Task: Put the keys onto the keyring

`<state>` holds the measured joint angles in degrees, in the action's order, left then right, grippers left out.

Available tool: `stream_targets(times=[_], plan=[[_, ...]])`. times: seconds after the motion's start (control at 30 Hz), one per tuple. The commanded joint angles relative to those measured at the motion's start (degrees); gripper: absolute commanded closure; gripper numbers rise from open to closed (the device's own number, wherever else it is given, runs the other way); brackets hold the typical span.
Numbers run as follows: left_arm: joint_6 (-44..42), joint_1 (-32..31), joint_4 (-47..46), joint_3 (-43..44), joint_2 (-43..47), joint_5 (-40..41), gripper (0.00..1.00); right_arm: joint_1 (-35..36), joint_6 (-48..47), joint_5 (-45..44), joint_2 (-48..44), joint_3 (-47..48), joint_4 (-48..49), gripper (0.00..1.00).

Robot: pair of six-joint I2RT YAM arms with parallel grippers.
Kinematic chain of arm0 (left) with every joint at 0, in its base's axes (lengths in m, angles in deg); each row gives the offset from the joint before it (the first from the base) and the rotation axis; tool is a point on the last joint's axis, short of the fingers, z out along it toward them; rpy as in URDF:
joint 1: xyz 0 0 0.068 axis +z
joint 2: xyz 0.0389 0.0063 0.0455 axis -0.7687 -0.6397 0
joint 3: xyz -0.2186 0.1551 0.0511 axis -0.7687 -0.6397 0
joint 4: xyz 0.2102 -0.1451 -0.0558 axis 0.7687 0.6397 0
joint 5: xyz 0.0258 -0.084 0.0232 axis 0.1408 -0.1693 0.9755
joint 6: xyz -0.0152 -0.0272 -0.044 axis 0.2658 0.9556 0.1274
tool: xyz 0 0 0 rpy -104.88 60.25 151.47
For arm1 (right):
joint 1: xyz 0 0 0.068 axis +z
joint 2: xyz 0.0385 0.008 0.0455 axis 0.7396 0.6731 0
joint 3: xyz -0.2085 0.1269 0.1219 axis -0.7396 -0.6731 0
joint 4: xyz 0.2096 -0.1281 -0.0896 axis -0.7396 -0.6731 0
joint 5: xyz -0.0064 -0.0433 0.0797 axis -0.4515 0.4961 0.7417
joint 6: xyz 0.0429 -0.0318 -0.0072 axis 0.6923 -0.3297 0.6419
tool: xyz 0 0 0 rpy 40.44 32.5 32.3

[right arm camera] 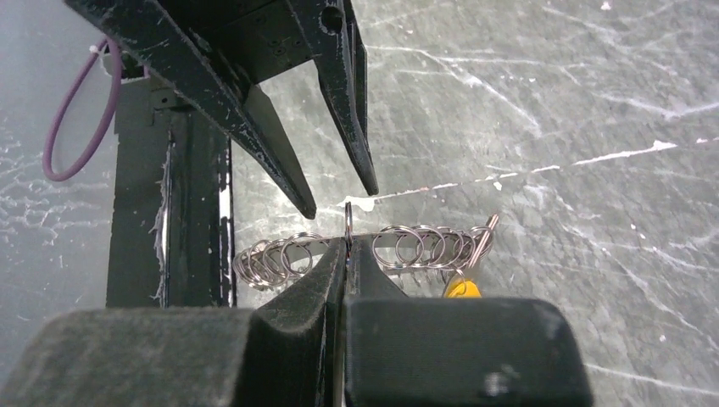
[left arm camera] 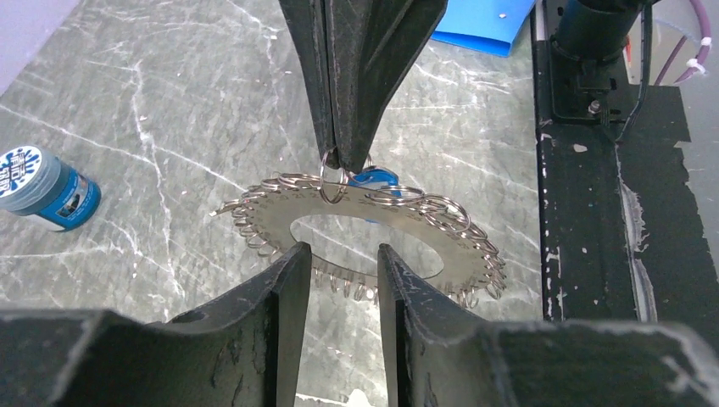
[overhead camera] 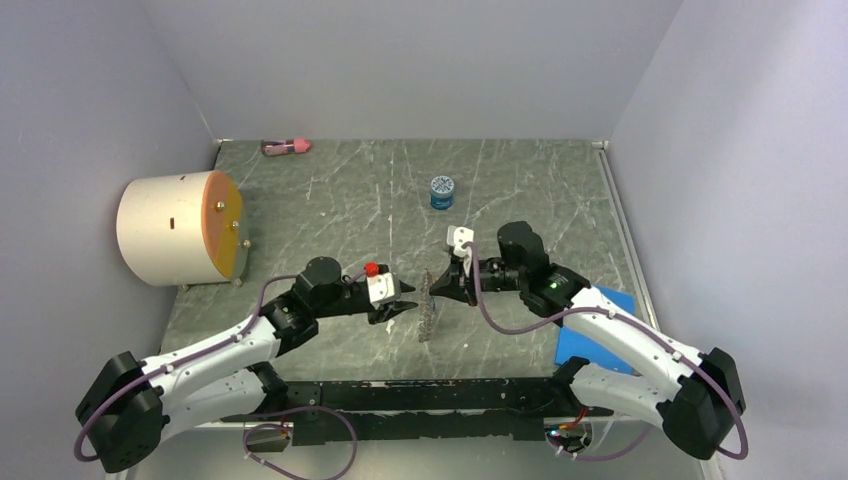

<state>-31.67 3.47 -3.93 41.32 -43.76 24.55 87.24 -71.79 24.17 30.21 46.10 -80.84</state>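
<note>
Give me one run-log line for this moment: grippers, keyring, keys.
left gripper: open, by keyring | right gripper: shut on a keyring loop | blue key, yellow key: at keyring, attachment unclear

The grey metal keyring (overhead camera: 427, 305), a flat loop fringed with small wire rings, was hemmed in by the left gripper (overhead camera: 400, 308) and right gripper (overhead camera: 445, 290) on opposite sides. Behind it, the grey marbled table (overhead camera: 330, 190) lay bare up to a small round blue jar (overhead camera: 442, 192). A black taped bar (overhead camera: 420, 392) blocked the near edge.
</note>
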Motion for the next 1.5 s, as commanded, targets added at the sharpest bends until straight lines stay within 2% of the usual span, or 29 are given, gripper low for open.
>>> stream_targets(times=[0.0, 0.4, 0.57, 0.83, 1.03, 1.3, 1.47], plan=[[-4.1, -0.2, 2.4, 3.0, -0.4, 1.5, 0.60, 1.7, -5.3, -5.2, 2.7, 7.9, -12.2, 1.00], [-7.5, -0.2, 3.0, 4.7, -2.6, -2.1, 0.60, 4.6, -9.5, -17.0, 10.4, 19.2, -30.7, 1.00], [-7.6, -0.1, -1.5, 4.8, -5.8, -5.4, 0.60, 6.0, -10.0, -20.8, 14.8, 24.4, -37.9, 1.00], [-7.3, -0.1, -12.7, 3.7, -12.0, -7.7, 0.60, 7.0, -10.0, -19.5, 17.0, 26.8, -40.6, 1.00], [-7.6, -0.2, -14.9, 4.6, -14.8, -8.3, 0.60, 7.6, -11.0, -18.6, 15.7, 26.6, -40.2, 1.00], [-6.9, -0.1, -17.8, 4.7, -16.7, -12.7, 0.68, 7.6, -11.2, -17.9, 14.7, 25.9, -38.5, 1.00], [-7.3, -0.1, -16.4, 5.7, -17.9, -13.3, 0.70, 7.6, -11.4, -18.0, 15.1, 26.0, -38.7, 1.00]])
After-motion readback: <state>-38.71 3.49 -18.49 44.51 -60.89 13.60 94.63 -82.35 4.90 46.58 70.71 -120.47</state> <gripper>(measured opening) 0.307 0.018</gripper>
